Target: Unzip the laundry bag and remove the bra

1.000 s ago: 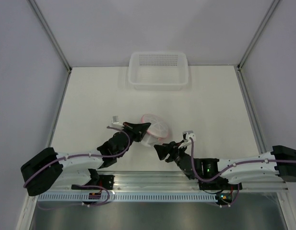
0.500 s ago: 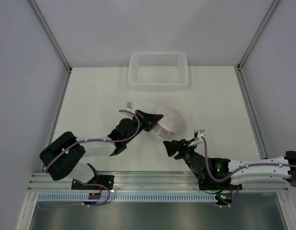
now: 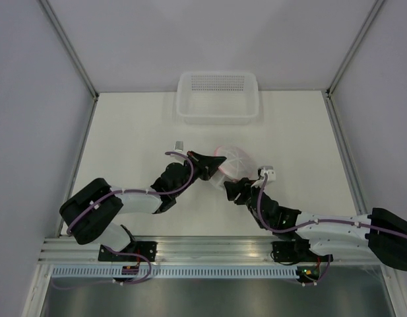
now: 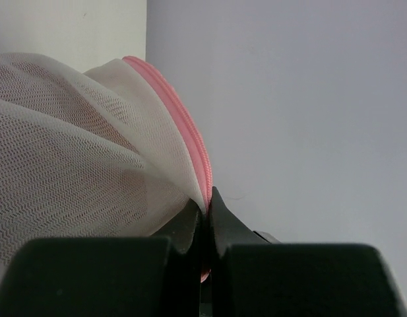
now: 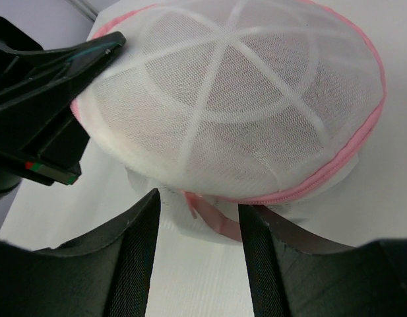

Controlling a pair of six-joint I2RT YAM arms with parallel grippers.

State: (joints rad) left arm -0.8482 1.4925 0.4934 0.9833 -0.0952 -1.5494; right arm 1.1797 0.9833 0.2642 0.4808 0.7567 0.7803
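The laundry bag (image 3: 233,162) is a white mesh dome with pink zipper trim at the table's middle. It fills the upper part of the right wrist view (image 5: 243,99) and the left part of the left wrist view (image 4: 71,158). My left gripper (image 3: 215,166) is shut on the bag's pink edge (image 4: 204,198) at its left side and holds it tilted up. My right gripper (image 3: 231,191) is open just below the bag; a pink strip (image 5: 213,218) under the bag's near edge lies between its fingers (image 5: 134,244), untouched. The bra is hidden inside the mesh.
A clear plastic basket (image 3: 218,97) stands at the table's back edge. Grey walls close in the left, right and back. A metal rail (image 3: 216,254) runs along the near edge by the arm bases.
My left gripper lifted the bag up and to the right, then held still. My right gripper moved a little forward and right, staying close to the bag.
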